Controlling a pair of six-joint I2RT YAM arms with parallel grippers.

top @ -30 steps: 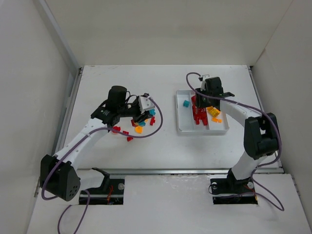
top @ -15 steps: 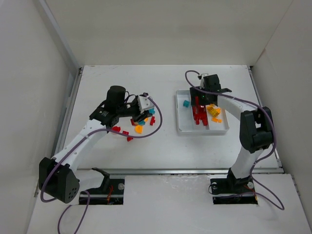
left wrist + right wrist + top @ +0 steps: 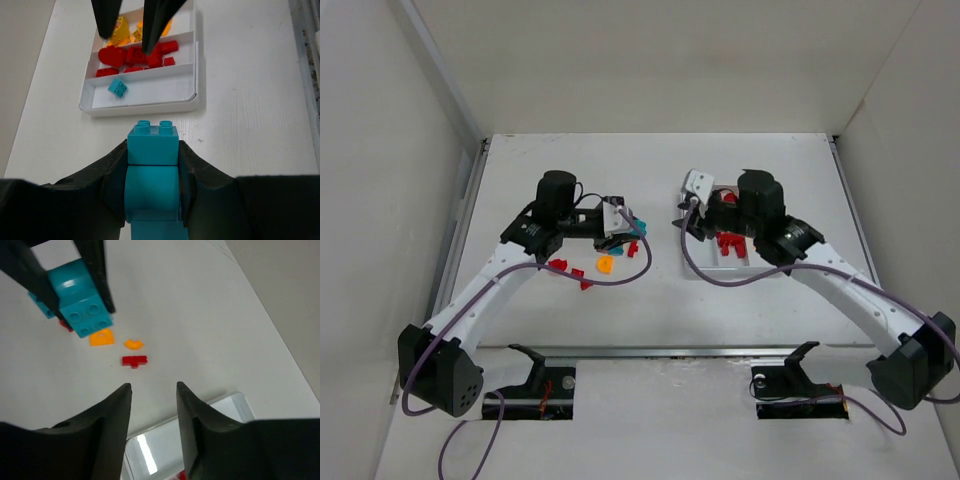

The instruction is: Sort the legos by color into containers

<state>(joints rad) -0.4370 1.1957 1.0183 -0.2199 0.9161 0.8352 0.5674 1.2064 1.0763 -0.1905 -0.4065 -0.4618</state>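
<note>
My left gripper [image 3: 152,144] is shut on a stack of teal legos [image 3: 152,165], held above the table left of the white tray [image 3: 195,75]. In the top view the left gripper [image 3: 620,230] hovers over the loose pile. The tray's three containers hold one teal lego [image 3: 118,88], several red legos [image 3: 132,55] and orange ones [image 3: 120,30]. My right gripper [image 3: 153,385] is open and empty, at the tray's left rim [image 3: 235,400] and facing the pile. It appears in the top view as the right gripper [image 3: 686,218].
Loose legos lie on the table between the arms: red ones [image 3: 558,265], an orange one [image 3: 605,264], a red piece [image 3: 134,360] and two orange pieces [image 3: 101,337]. Walls enclose the table on the left, back and right.
The right arm has swung from over the tray's middle to its left rim and now points at the loose pile, its jaws parted and empty. The left gripper has kept its teal stack, barely moving.
</note>
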